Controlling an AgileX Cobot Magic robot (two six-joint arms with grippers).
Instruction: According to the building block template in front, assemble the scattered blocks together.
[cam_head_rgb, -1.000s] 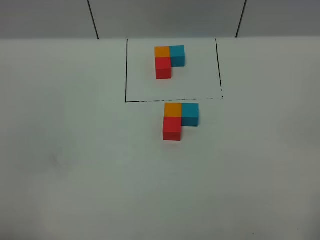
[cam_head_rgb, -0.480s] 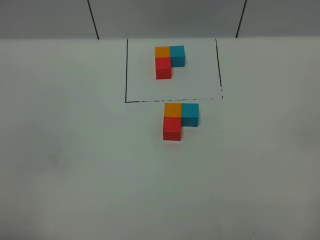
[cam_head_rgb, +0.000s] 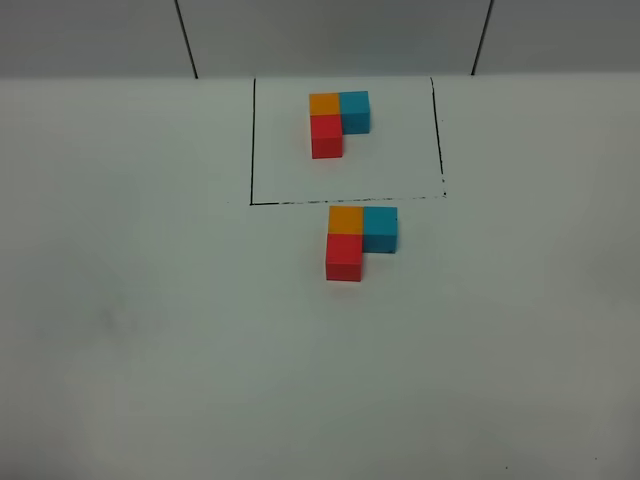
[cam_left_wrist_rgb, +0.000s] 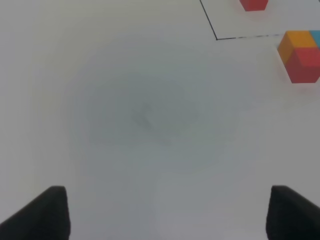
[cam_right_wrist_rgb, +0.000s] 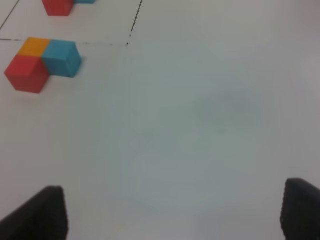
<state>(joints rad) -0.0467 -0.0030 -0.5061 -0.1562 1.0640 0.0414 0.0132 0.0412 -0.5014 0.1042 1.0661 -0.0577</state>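
Note:
The building block template (cam_head_rgb: 338, 122), an L of orange, cyan and red cubes, sits inside the black outline (cam_head_rgb: 252, 140) at the back. Just in front of the outline, the scattered blocks touch one another in the same L: orange (cam_head_rgb: 346, 219), cyan (cam_head_rgb: 380, 228) to its right, red (cam_head_rgb: 344, 257) in front of it. Neither arm shows in the high view. My left gripper (cam_left_wrist_rgb: 167, 215) is open over bare table, with the blocks (cam_left_wrist_rgb: 300, 57) well away. My right gripper (cam_right_wrist_rgb: 170, 212) is open too, far from the blocks (cam_right_wrist_rgb: 40, 62).
The white table (cam_head_rgb: 150, 330) runs to a grey back wall (cam_head_rgb: 330, 35) with two dark vertical seams. Part of the outline's front line (cam_head_rgb: 400, 197) is broken and faint.

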